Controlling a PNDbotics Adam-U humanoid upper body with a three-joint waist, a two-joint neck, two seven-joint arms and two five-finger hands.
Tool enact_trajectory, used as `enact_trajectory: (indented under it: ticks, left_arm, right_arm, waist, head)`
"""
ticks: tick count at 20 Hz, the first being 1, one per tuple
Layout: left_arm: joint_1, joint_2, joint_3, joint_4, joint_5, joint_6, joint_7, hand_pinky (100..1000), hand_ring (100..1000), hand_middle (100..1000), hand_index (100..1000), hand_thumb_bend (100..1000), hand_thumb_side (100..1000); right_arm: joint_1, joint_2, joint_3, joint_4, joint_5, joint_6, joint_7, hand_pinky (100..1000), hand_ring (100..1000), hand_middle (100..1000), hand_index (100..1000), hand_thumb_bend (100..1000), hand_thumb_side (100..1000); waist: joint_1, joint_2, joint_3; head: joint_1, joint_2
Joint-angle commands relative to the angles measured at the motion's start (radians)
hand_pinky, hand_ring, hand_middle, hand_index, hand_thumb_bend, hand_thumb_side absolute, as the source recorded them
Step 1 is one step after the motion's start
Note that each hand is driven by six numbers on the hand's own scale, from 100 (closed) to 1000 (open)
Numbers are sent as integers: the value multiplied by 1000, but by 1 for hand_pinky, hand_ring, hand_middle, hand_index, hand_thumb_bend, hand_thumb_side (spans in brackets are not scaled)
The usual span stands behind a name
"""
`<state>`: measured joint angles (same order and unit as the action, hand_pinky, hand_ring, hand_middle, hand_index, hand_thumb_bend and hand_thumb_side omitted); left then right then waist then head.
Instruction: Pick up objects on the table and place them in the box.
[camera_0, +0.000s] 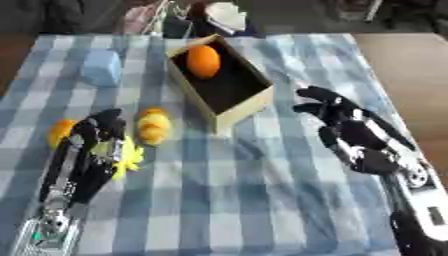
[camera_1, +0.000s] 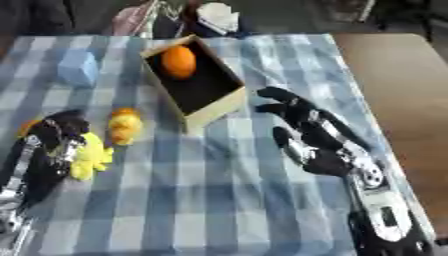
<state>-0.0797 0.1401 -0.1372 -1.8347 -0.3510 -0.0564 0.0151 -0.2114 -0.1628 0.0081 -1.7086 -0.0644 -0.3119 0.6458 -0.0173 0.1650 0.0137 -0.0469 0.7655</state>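
An open wooden box with a dark inside stands at the table's far middle, and an orange lies in its far end. Left of the box a small yellow-brown croissant-like toy sits on the cloth. My left hand lies over a flat yellow toy, its fingers bent down around it. An orange thing shows just left of that hand. My right hand hovers open to the right of the box, holding nothing.
A blue-and-white checked cloth covers the table. A pale blue block stands at the far left. A white object and other clutter lie beyond the far edge. Bare wooden tabletop shows at the right.
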Motion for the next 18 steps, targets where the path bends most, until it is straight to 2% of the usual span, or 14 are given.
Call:
enact_trajectory:
  ticks: [1, 6, 10, 14, 18]
  left_arm:
    - [-9, 9, 13, -23, 4, 1, 9, 675, 693, 636, 821, 100, 683]
    - [-31, 72, 47, -64, -6, 15, 28, 678, 696, 643, 825, 100, 646]
    - [-59, 161, 83, -111, -18, 41, 37, 684, 701, 654, 831, 100, 603]
    - [-96, 276, 120, -145, -24, 70, 37, 691, 707, 668, 837, 100, 555]
    - [-136, 415, 145, -134, -48, 106, 17, 706, 718, 691, 856, 144, 518]
  right_arm:
    - [-12, -4, 0, -17, -9, 0, 1, 1000, 892, 955, 1000, 100, 462]
    - [-9, -6, -1, -16, -8, 1, 1, 1000, 892, 955, 1000, 100, 462]
    - [-7, -8, -1, -16, -7, 2, 2, 1000, 892, 956, 1000, 100, 461]
    - [-6, -11, -1, -15, -6, 3, 1, 1000, 892, 956, 1000, 100, 462]
    - [-5, -12, 2, -15, -7, 5, 4, 1000, 893, 956, 1000, 100, 463]
  waist:
    - [12, -17, -1]
    - [15, -19, -3]
    - [20, -19, -7]
    - [24, -19, -14]
    - [31, -18, -24]
  head:
    - [-1, 4]
    - [-2, 4]
    - [-5, 4]
    - [-4, 4]
    - [-1, 4]
